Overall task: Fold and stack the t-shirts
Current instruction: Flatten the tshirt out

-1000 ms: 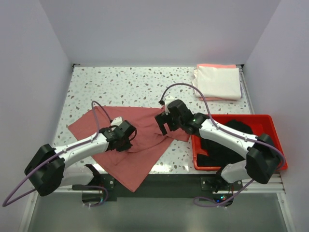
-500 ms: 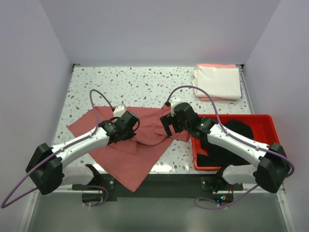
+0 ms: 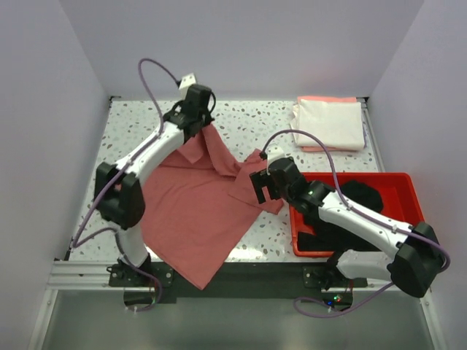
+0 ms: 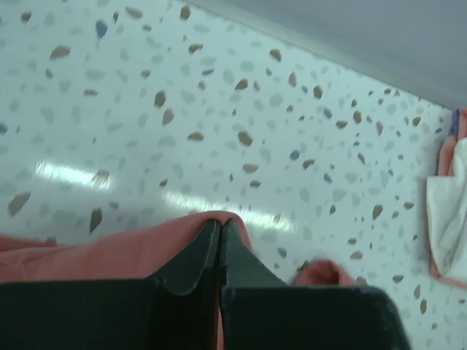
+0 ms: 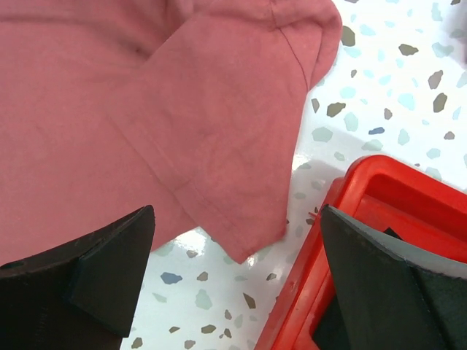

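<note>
The dusty rose-red t-shirt (image 3: 197,211) lies spread over the left middle of the table, one edge lifted toward the back. My left gripper (image 3: 200,122) is shut on that edge, held up near the back wall; in the left wrist view the closed fingertips (image 4: 220,223) pinch the rose cloth (image 4: 87,255). My right gripper (image 3: 261,188) is open and empty, hovering over the shirt's right sleeve (image 5: 219,124) beside the tray. The cream-white t-shirt (image 3: 332,122) lies folded on the peach-pink t-shirt (image 3: 325,100) at the back right. The black t-shirt (image 3: 363,191) lies in the tray.
A rigid red plastic tray (image 3: 408,179) stands at the front right, its corner (image 5: 350,189) close to my right gripper. The shirt's lower corner hangs over the table's near edge. White walls close in the sides and back.
My left gripper has carried the shirt's edge from the front left up to the back of the table, stretching the cloth out. My right gripper has drifted slightly right and stays open.
</note>
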Controlling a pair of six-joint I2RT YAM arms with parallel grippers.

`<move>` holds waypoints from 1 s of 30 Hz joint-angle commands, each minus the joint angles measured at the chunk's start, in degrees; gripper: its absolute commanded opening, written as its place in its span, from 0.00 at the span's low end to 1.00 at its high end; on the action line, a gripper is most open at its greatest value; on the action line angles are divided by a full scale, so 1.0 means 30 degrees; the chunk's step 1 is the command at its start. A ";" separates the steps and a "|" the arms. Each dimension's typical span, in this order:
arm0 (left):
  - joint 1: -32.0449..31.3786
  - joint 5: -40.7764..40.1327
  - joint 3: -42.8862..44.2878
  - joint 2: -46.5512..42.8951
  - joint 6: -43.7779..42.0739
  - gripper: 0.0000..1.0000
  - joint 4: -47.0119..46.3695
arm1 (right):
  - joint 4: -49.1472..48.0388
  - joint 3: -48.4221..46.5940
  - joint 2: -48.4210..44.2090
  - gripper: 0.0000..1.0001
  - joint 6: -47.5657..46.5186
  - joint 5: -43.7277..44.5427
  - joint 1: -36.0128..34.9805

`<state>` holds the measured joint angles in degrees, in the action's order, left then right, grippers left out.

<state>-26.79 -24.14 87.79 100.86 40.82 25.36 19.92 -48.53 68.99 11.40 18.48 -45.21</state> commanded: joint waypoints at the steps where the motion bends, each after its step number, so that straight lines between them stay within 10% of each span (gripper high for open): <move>1: 0.1393 0.0198 0.5526 0.4219 -0.2967 0.00 -0.2741 | -0.1366 0.0386 -0.0146 0.99 0.0477 0.0608 0.0420; 4: 0.2656 0.1499 1.4131 1.0280 -0.3907 0.00 -0.1137 | -0.1659 0.0387 0.0381 0.99 0.0799 -0.0005 0.0743; 6: 0.3155 0.2330 1.8980 1.3570 -0.3558 0.20 0.0186 | -0.1748 0.0270 0.0849 0.99 0.0800 -0.0794 0.0773; 7: 0.3476 0.2943 1.9018 1.3752 -0.3470 0.78 0.0014 | -0.1864 0.0212 0.1025 0.99 0.0771 -0.1031 0.0860; 8: 0.3624 0.3210 1.7046 1.2883 -0.3092 1.00 -0.0800 | -0.1836 0.0153 0.1171 0.99 0.0510 -0.1352 0.0832; 11: 0.3655 0.3506 1.0434 0.9317 -0.3263 1.00 -0.4135 | -0.2069 0.0065 0.1553 0.99 0.0157 -0.1823 0.0832; 19: 0.3451 0.2309 0.7190 0.4590 -0.2885 1.00 0.0946 | -0.2334 -0.0492 0.2401 0.99 0.0096 -0.3347 0.0832; 30: 0.2982 0.3769 -1.2379 -0.8301 0.1713 1.00 -0.1688 | -0.1954 -0.2160 0.5446 0.99 -0.0019 -0.4898 0.0744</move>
<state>-17.65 -14.98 59.59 78.98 40.38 21.50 15.73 -50.83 82.85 11.75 6.17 -42.70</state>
